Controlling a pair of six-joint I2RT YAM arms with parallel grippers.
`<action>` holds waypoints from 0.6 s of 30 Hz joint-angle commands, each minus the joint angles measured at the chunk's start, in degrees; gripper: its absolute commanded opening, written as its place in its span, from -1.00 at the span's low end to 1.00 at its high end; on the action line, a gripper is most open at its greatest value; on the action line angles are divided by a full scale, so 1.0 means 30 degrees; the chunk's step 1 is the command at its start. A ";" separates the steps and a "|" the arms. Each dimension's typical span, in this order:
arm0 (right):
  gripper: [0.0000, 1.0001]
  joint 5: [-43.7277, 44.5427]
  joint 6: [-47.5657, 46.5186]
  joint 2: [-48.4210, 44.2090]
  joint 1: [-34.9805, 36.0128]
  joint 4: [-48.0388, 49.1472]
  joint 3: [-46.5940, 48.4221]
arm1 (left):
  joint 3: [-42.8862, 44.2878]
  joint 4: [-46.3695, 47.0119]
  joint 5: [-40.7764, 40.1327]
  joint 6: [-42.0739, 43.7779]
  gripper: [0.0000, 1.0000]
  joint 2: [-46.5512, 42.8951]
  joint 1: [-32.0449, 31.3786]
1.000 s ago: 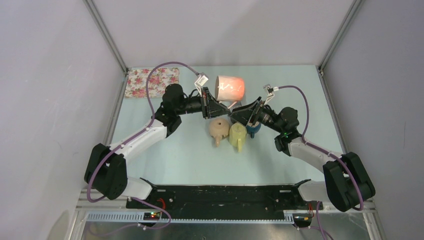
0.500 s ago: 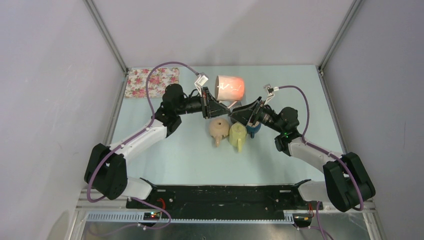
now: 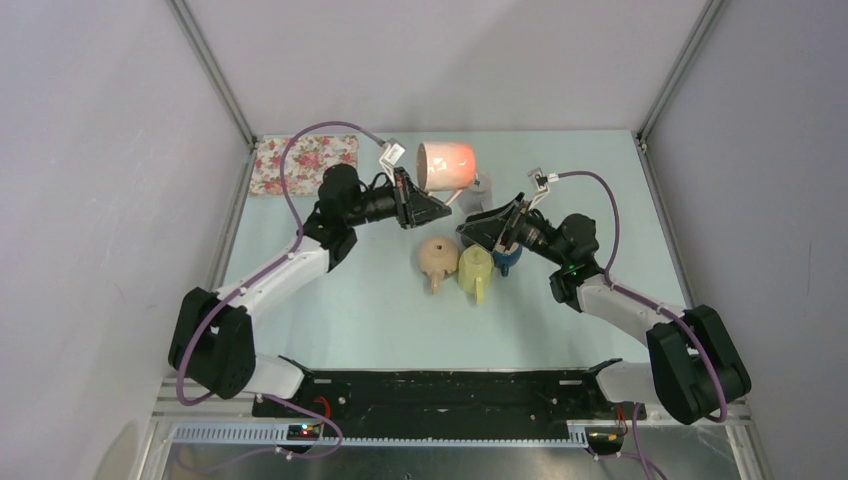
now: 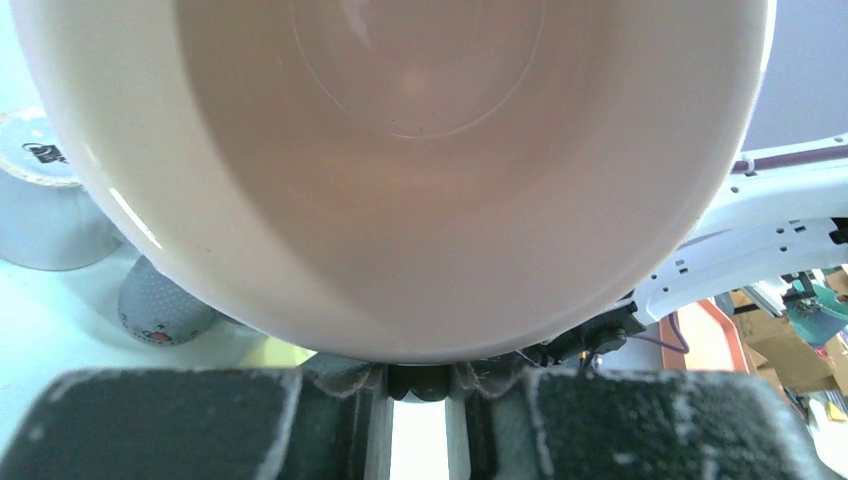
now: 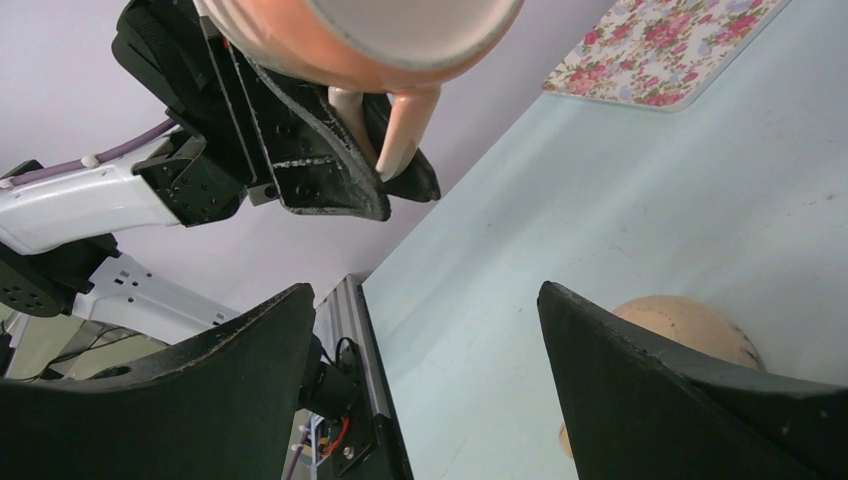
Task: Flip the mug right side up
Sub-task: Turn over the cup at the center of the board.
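Note:
The pink mug (image 3: 446,165) hangs in the air at the back middle, tipped on its side with its mouth toward the left arm. My left gripper (image 3: 428,205) is shut on its handle. In the left wrist view the mug's pale inside (image 4: 420,150) fills the frame above that gripper (image 4: 425,378). My right gripper (image 3: 470,229) is open and empty, just right of and below the mug. The right wrist view shows the mug (image 5: 380,30) and its handle (image 5: 403,125) high above the open right gripper (image 5: 425,330).
A beige mug (image 3: 437,258), a yellow mug (image 3: 473,268) and a blue mug (image 3: 507,261) stand together mid-table under the grippers. A grey mug (image 3: 481,186) sits to the right of the pink one. A floral cloth (image 3: 303,163) lies at the back left.
My left arm has drawn back and to the left, carrying the pink mug away from my right gripper. The right arm has stayed in place.

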 commanded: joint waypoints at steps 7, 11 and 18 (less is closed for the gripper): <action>0.75 0.0281 -0.0349 -0.0564 -0.0099 0.0435 0.0025 | -0.0037 0.1386 -0.2288 0.1303 -1.00 -0.1498 0.0897; 0.75 0.0309 -0.0353 -0.0514 -0.0094 0.0421 0.0025 | 0.0188 -0.0254 -0.4139 0.2964 -1.00 -0.1816 0.1479; 0.74 0.0326 -0.0393 -0.0536 -0.0073 0.0376 0.0025 | 0.0512 -0.1577 -0.6442 0.4492 -1.00 -0.2025 0.3316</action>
